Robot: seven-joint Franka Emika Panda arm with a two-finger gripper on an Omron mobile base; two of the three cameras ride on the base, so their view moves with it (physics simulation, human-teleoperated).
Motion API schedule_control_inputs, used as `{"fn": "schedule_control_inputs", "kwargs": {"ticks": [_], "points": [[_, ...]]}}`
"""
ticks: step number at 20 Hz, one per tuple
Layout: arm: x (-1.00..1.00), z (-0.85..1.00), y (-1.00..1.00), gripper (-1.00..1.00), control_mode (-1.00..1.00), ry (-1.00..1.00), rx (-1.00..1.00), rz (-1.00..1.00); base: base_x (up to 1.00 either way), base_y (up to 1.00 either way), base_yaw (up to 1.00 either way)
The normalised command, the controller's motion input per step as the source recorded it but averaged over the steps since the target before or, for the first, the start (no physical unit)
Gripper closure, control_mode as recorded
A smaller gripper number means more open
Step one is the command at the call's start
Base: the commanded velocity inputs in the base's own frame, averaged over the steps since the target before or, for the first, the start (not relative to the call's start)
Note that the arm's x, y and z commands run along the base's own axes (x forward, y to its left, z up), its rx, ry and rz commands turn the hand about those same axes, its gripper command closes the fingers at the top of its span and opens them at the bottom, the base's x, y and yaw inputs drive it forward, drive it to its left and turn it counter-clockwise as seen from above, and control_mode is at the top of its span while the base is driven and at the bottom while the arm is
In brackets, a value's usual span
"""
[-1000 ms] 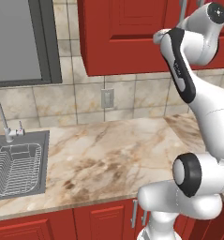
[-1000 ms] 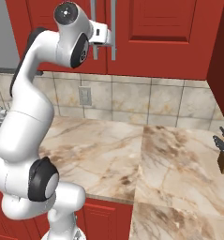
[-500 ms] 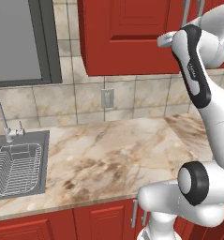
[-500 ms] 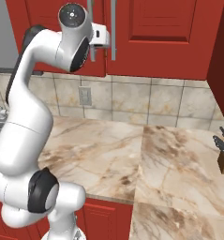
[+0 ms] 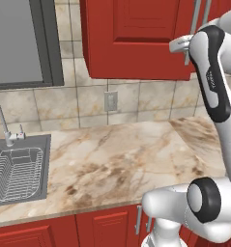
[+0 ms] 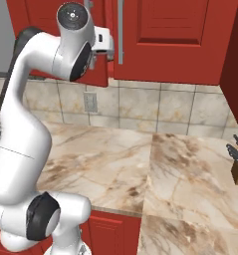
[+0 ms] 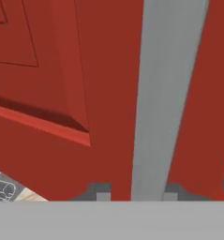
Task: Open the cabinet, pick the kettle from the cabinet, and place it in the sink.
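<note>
Cabinet [image 5: 136, 38] door's bar handle [image 7: 167, 93] sits between our hand [image 7: 133, 196] fingertips, grasped so we can pull it open

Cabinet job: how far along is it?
Nothing finished yet: the left cabinet door is only slightly open and no kettle is out. In hand: the tool is up against the door, its fingertips on either side of the silver bar handle; a firm grip can't be confirmed. Left: pulling the door open, grasping the kettle, moving it to the sink.
</note>
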Motion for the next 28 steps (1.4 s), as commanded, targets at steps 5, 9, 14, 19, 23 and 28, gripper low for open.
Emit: {"fn": "schedule_control_inputs", "kwargs": {"ticks": [5, 9, 14, 19, 23, 28], "points": [[-0.52, 0.00, 0.21, 1.00, -1.00, 0.00, -0.06, 0.00, 0.00, 0.00, 0.00], [-0.52, 0.00, 0.24, 1.00, -1.00, -0.01, -0.07, -0.01, 0.00, 0.00, 0.00], [-0.46, 0.00, 0.26, 1.00, -1.00, 0.00, -0.05, -0.04, 0.00, 0.00, 0.00], [-0.45, 0.00, 0.27, 1.00, -1.00, 0.00, -0.05, -0.05, 0.00, 0.00, 0.00], [-0.41, 0.00, 0.26, 1.00, -1.00, 0.00, -0.07, -0.06, 0.00, 0.00, 0.00], [-0.35, 0.00, 0.30, 1.00, -1.00, 0.00, -0.07, -0.09, 0.00, 0.00, 0.00]]}}
